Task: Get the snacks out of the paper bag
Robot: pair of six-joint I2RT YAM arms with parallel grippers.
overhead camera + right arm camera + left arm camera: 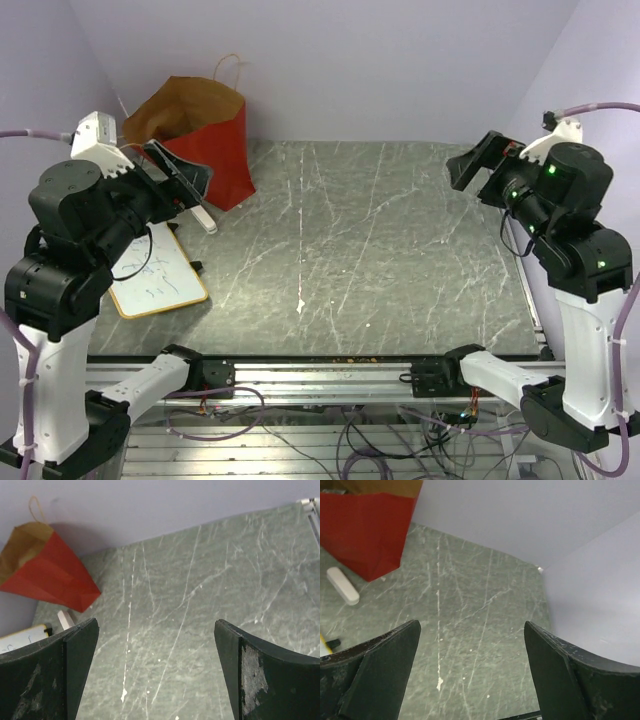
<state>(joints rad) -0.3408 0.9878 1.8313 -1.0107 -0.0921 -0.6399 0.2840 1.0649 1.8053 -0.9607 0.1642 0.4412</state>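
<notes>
The paper bag [205, 135], brown kraft with red panels and looped handles, stands upright at the table's back left. It also shows in the left wrist view [365, 527] and the right wrist view [47, 572]. The snacks are mostly hidden; something grey, likely a snack pack, shows inside the bag in the left wrist view. My left gripper [180, 172] is open and empty, raised just in front of the bag. My right gripper [475, 162] is open and empty, raised at the far right of the table.
A small white marker-like stick [203, 220] lies in front of the bag, also in the left wrist view [342, 585]. A wood-framed whiteboard [160, 275] lies at the left near edge. The table is dark green marble [370, 250], with lilac walls behind and beside.
</notes>
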